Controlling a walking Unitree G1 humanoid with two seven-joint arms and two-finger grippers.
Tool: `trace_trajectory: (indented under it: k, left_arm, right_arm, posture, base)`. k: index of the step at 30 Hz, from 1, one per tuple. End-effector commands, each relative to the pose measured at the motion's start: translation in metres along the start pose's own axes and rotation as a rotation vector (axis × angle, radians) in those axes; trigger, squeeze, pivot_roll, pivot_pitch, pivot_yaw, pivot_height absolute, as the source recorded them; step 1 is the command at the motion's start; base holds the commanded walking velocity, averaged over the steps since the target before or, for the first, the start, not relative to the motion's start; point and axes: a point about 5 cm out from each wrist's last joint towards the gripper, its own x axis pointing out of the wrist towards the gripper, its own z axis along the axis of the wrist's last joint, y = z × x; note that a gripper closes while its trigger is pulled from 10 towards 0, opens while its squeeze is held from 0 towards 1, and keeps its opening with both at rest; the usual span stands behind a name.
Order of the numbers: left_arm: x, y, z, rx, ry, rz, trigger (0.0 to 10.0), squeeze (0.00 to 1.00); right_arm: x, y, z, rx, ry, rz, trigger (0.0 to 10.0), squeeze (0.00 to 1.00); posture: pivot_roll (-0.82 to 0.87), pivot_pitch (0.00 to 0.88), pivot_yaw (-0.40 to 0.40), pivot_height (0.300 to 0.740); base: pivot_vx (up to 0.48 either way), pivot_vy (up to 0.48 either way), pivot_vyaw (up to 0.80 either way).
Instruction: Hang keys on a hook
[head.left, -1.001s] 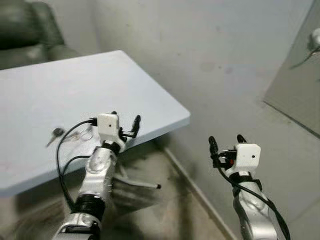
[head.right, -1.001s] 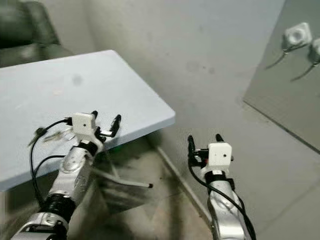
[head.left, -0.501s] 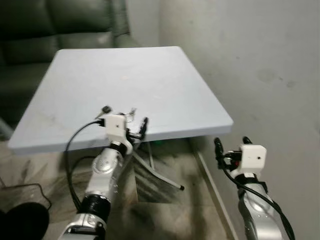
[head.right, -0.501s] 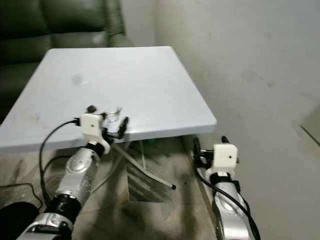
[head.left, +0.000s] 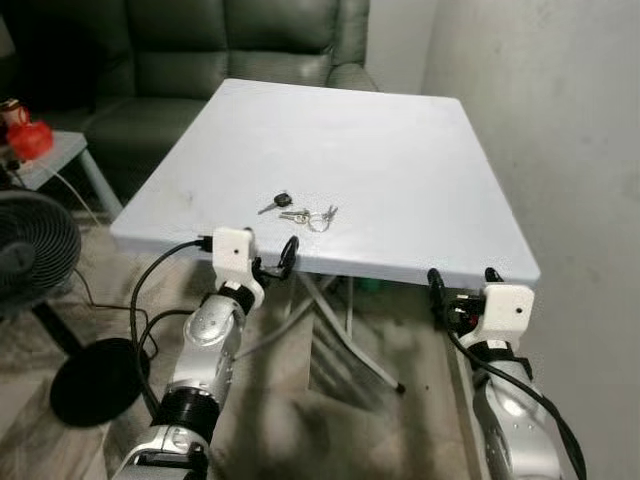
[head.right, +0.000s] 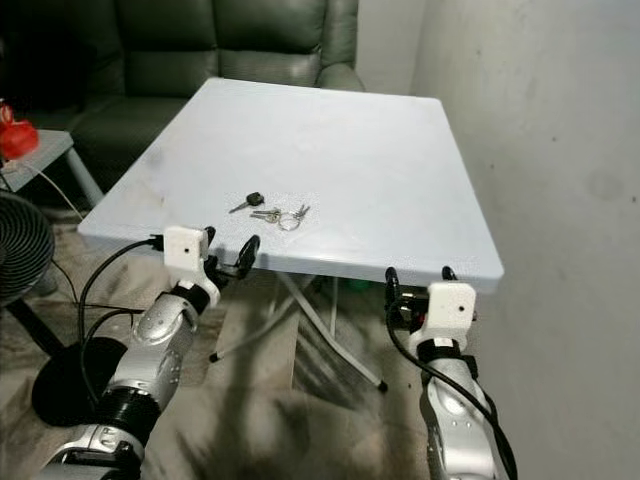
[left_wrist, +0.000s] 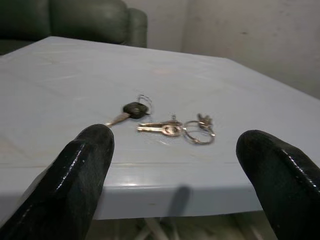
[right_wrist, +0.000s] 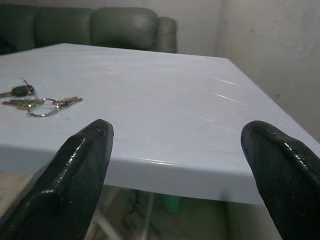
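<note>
Keys (head.left: 300, 213) are lying flat near the table's (head.left: 420, 150) front edge. Left gripper (head.left: 268, 262) hangs just off that edge, fingers spread; right gripper (head.left: 460, 290) too, empty. I'd pinch the ring, not the blades.

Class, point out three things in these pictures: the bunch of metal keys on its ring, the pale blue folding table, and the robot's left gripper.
bunch of metal keys (head.left: 302, 212), left eye view, on the key shafts.
pale blue folding table (head.left: 420, 160), left eye view, on bare tabletop.
left gripper (head.left: 270, 257), left eye view, midway between fingertips.

Head views downward; wrist views share table (left_wrist: 210, 90).
</note>
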Motion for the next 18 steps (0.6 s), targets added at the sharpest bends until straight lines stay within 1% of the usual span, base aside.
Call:
trace_trajectory:
  k: [1, 3, 6, 18]
  left_arm:
    - [0.0045, -0.0042, 0.0057, -0.002, -0.014, -0.015, 10.0, 0.00]
    - [0.0045, -0.0042, 0.0054, -0.011, -0.010, -0.015, 10.0, 0.00]
    - [0.0047, -0.0043, 0.0055, -0.009, -0.008, -0.015, 10.0, 0.00]
    - [0.0058, -0.0046, 0.0057, -0.009, -0.004, -0.013, 10.0, 0.00]
  right_arm:
    - [0.0005, -0.0044, 0.0030, -0.002, -0.013, -0.010, 10.0, 0.00]
    - [-0.0001, -0.0038, 0.0036, 0.003, -0.016, -0.006, 10.0, 0.00]
    - [-0.0003, -0.0037, 0.0037, 0.005, -0.016, -0.004, 10.0, 0.00]
    - [-0.0008, -0.0034, 0.0035, 0.015, -0.016, -0.002, 10.0, 0.00]
  posture:
    - [-0.05, 0.010, -0.030, 0.711]
    - [-0.05, 0.010, -0.030, 0.711]
    - [-0.05, 0.012, -0.029, 0.711]
    - [-0.05, 0.011, -0.029, 0.711]
  base:
    - [0.000, 0.000, 0.00]
    - [0.000, 0.000, 0.00]
    - [0.000, 0.246, 0.00]
    - [0.000, 0.402, 0.00]
